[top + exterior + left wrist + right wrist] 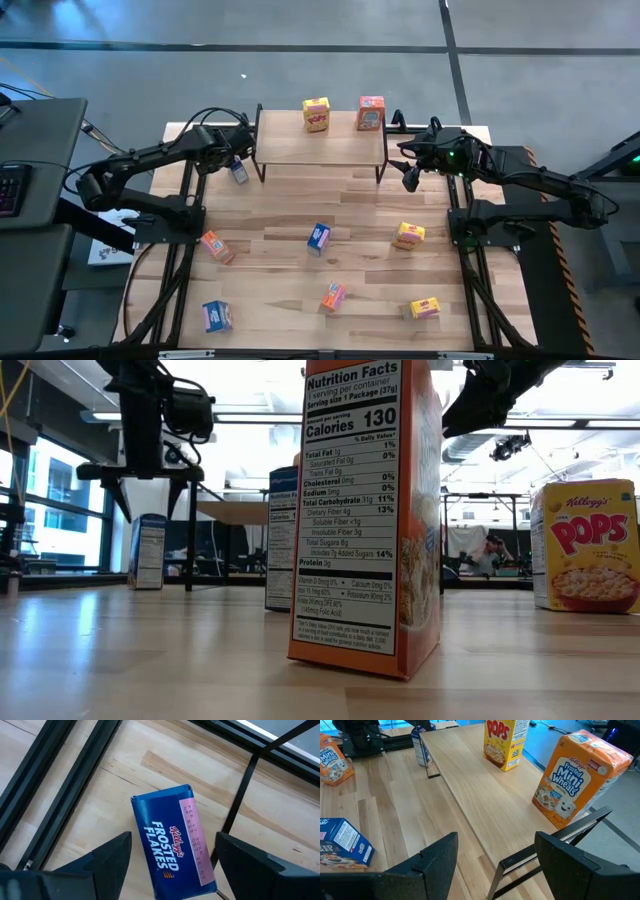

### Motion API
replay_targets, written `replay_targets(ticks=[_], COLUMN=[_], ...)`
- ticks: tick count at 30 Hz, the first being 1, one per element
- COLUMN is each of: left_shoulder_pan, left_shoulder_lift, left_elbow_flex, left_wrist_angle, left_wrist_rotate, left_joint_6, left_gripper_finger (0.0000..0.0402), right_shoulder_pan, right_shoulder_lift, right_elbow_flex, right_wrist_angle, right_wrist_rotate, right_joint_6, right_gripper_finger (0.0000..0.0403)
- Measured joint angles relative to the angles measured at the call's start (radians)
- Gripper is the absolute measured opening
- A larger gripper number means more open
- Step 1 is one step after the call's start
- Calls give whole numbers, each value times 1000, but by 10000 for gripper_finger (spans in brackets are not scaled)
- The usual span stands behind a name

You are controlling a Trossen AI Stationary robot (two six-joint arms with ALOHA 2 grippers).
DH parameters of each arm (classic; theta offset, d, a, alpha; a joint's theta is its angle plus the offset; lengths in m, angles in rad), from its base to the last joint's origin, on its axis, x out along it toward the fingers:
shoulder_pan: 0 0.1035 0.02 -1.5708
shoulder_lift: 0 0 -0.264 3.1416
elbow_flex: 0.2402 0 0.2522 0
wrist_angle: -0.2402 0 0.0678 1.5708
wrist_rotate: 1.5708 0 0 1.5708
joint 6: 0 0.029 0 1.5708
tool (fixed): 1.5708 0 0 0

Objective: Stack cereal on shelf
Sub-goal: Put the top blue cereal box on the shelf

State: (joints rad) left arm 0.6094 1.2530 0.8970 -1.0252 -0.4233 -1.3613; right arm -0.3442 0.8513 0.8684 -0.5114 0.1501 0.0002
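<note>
The wooden shelf [320,146] stands at the table's far middle. A yellow cereal box [316,114] and an orange one [371,112] stand upright on its top. My left gripper [238,160] is open, just above an upright blue cereal box [172,850] that stands on the table by the shelf's left legs. Its fingers stand on either side of the box's top, with gaps showing. My right gripper [410,178] is open and empty by the shelf's right end. In the right wrist view my right gripper [496,840] faces the shelf top [485,785].
Several boxes are spread over the table's near half: orange [216,246], blue [319,238], yellow [409,235], orange [334,296], yellow [425,308], blue [217,316]. Bare shelf top lies in front of the two boxes on it. The shelf's black legs [240,795] stand close to the left gripper.
</note>
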Motion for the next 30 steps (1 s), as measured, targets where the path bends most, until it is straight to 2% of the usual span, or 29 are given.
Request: replay_targets(ticks=[21,30], left_shoulder_pan=[0,-2], left_shoulder_lift=[1,-29], left_elbow_flex=[-2,-5], left_wrist_angle=[-3,-14], left_wrist_rotate=[24,34], left_joint_6=[-9,12], left_gripper_finger=[168,144], right_shoulder_pan=[0,0], right_shoulder_lift=[0,0], right_elbow_flex=[0,0], right_wrist_angle=[0,0], right_wrist_rotate=[0,0], right_joint_6=[0,0], right_gripper_finger=[257,257])
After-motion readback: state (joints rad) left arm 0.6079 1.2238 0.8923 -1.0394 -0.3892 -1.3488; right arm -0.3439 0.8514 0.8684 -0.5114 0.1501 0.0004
